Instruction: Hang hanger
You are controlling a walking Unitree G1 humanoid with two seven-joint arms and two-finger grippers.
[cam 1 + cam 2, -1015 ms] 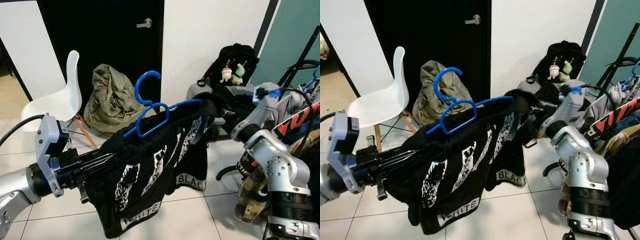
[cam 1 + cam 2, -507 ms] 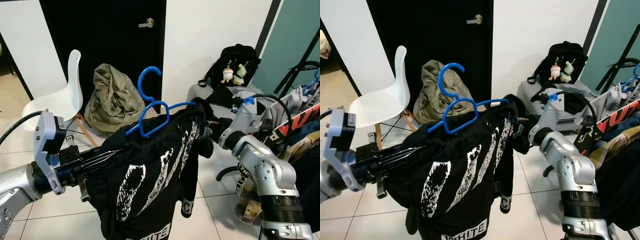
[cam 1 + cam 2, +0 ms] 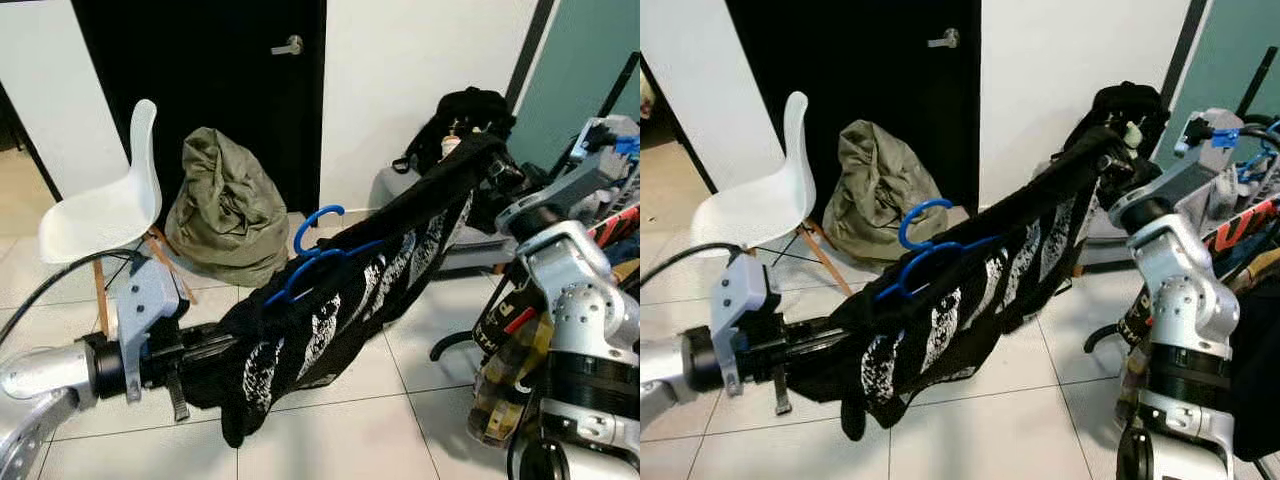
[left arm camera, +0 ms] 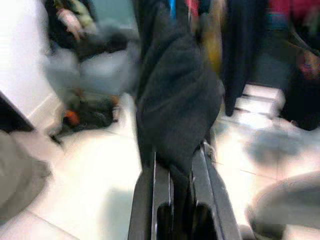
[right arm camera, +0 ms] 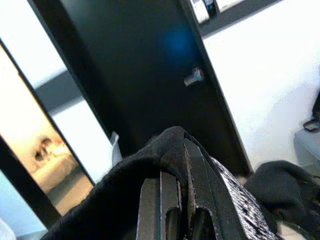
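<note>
At the far left a white shell chair (image 3: pixel 95 205) on wooden legs stands on the pale tiled floor (image 3: pixel 330 430), in front of a black door (image 3: pixel 200 90) with a metal lever handle (image 3: pixel 290 45). Just beside the chair, an olive-green cloth bag (image 3: pixel 222 205) slumps at the foot of the door.

Low on the left, the left pincer (image 4: pixel 176 162) reaches forward from the silver left arm, its two black fingers (image 4: pixel 205 165) pressed onto a fold of a black garment (image 3: pixel 340 300); the left wrist view, though blurred, shows the cloth caught between them. The garment, black with white printed graphics, stretches as a slanting band from that low grip up toward the right, one loose end drooping toward the floor near the left pincer.

The blue plastic hanger (image 3: pixel 318 258) sits inside the garment about midway along the band, its hook and part of its shoulders poking out above the dark cloth, tilted, hanging on no rail.

Against the white wall behind, a black backpack (image 3: pixel 1128 105) with small plush charms rests on a grey case.

Higher on the right, the right pincer (image 5: pixel 187 160) pinches the other end of the garment: the right wrist view shows black fabric bunched over and between its closed fingertips (image 5: pixel 197 165). At the right edge, more clothing (image 3: pixel 615 225) hangs on a dark rack beside the silver right arm.
</note>
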